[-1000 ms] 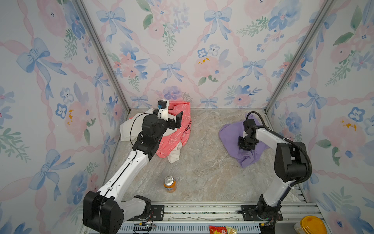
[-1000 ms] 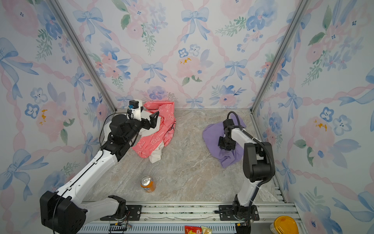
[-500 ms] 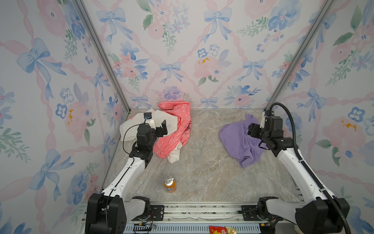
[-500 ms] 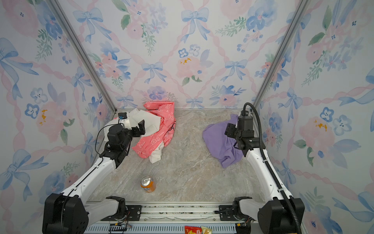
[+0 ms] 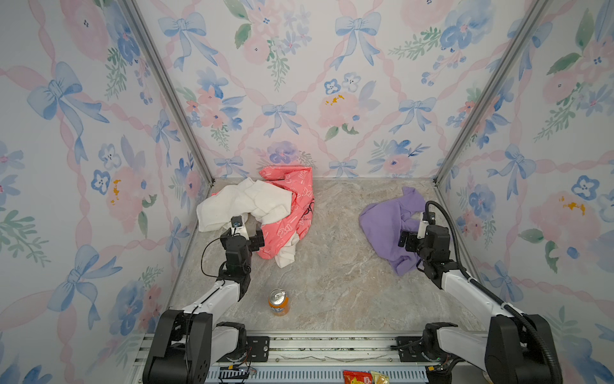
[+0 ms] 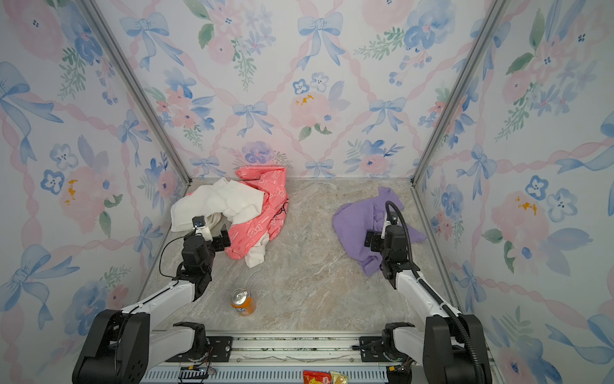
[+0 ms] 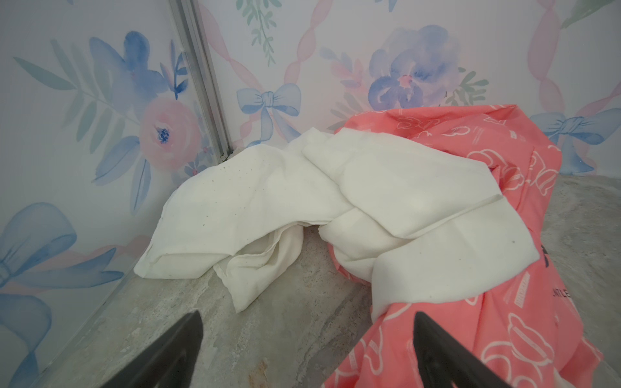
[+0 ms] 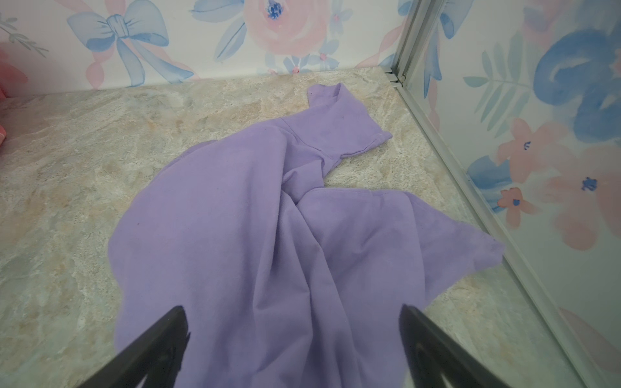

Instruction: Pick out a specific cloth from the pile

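Observation:
The cloth [image 5: 385, 229] [image 6: 355, 229] [image 8: 285, 235], plain lavender-purple, lies crumpled by itself on the marble floor at the right, near the right wall. The pile [image 5: 265, 206] [image 6: 239, 206] sits at the back left: a white cloth [image 7: 336, 195] draped over a coral-pink bow-print cloth [image 7: 504, 319]. My right gripper [image 5: 413, 234] [image 8: 292, 307] hangs open just above the lavender cloth's near part, holding nothing. My left gripper [image 5: 247, 234] [image 7: 307, 314] is open at the pile's near edge, one finger over the pink cloth, bare floor between its fingers.
An orange soda can [image 5: 278, 301] [image 6: 243, 301] stands near the front, left of centre. Flowered walls with metal corner posts [image 5: 465, 126] close in the left, back and right sides. Snack packets [image 5: 362, 377] lie on the front rail.
My right gripper opened and let go of the lavender cloth, which stays on the floor. My left arm drew back from over the pile toward the front.

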{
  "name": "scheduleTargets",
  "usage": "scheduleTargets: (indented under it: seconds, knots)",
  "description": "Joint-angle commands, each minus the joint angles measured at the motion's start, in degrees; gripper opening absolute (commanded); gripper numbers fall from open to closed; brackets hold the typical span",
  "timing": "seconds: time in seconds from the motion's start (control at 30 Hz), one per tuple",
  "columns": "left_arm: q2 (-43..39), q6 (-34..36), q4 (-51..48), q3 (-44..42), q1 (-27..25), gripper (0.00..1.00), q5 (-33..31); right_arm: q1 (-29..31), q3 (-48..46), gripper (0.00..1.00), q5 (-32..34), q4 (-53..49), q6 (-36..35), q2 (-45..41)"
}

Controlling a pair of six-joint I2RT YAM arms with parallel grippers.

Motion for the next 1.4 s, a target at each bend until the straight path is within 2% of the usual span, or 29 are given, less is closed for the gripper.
scheduleTargets:
  seconds: [0.0,0.2,0.37,0.53,0.63,0.77,1.37]
  knots:
    - [2.29,2.24,14.59,-4.82,1.05,0.98,0.85,-1.59,-2.87,1.00,-0.47,13.86,-1.19,3.04]
    - [8.86,1.45,23.13,-7.21,1.62,0.98,2.78,-2.00,-5.34,0.97,-1.88,26.13,-1.95,10.85]
    - [11.37,-0.16,23.29,-5.44,1.90,0.98,4.45,-1.95,-6.51,0.97,-4.11,33.83,-2.43,17.19]
    - [16.67,-1.20,32.93,-7.73,1.98,0.98,5.25,-1.78,-8.28,0.97,-5.71,41.92,-2.91,21.83]
    - [19.25,-0.71,33.47,-6.90,1.93,0.98,6.80,-1.71,-6.43,0.97,-5.78,36.82,-3.34,20.91]
    - [21.11,1.30,34.89,-6.65,1.09,0.98,8.75,-1.27,-6.02,0.97,-5.73,36.57,-3.63,21.22]
    - [21.40,2.52,34.85,-6.32,-0.36,0.98,6.62,-1.03,-5.76,0.97,-5.45,36.12,-3.95,21.22]
